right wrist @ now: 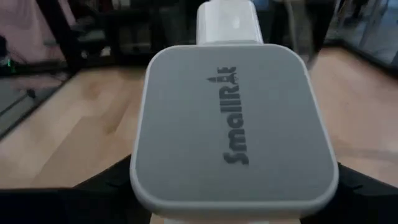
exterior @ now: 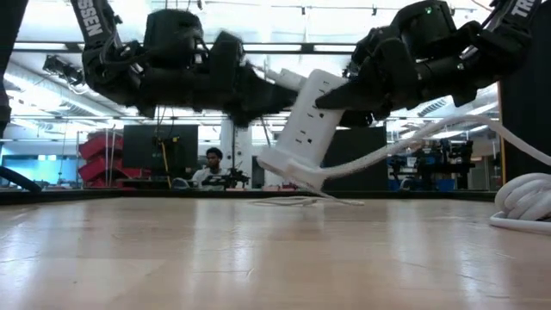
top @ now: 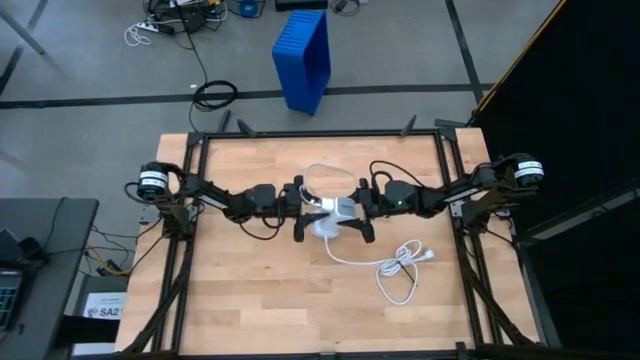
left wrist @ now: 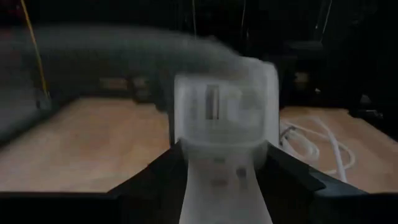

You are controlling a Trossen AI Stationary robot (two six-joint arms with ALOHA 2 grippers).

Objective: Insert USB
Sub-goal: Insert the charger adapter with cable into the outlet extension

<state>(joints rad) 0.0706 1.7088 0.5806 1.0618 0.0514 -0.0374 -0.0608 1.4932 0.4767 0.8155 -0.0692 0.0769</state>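
The flat white socket block, with a grey back, hangs tilted above the table's middle between both grippers. My right gripper is shut on it. My left gripper is opening around a white plug of the thin USB cable, which points at the block's face. The thin cable's loop shows just beyond the grippers. The thick power cord runs from the block's lower end to a coil on the table at the right. My left gripper has the white plug between its two opening fingers, coming level from the table's left. The plug's far end reaches the block's face by a slot; blur hides whether it is in. My right gripper pinches the socket block by its two opposite edges, coming from the table's right, with the grey back turned toward its wrist. The block is lifted clear of the table and tilted, its cord end lowest.
The thick cord's coil and plug lie on the wood toward the right front. A black frame edges the table. Bare wood shows at the near side and the far left. A person sits in the room beyond.
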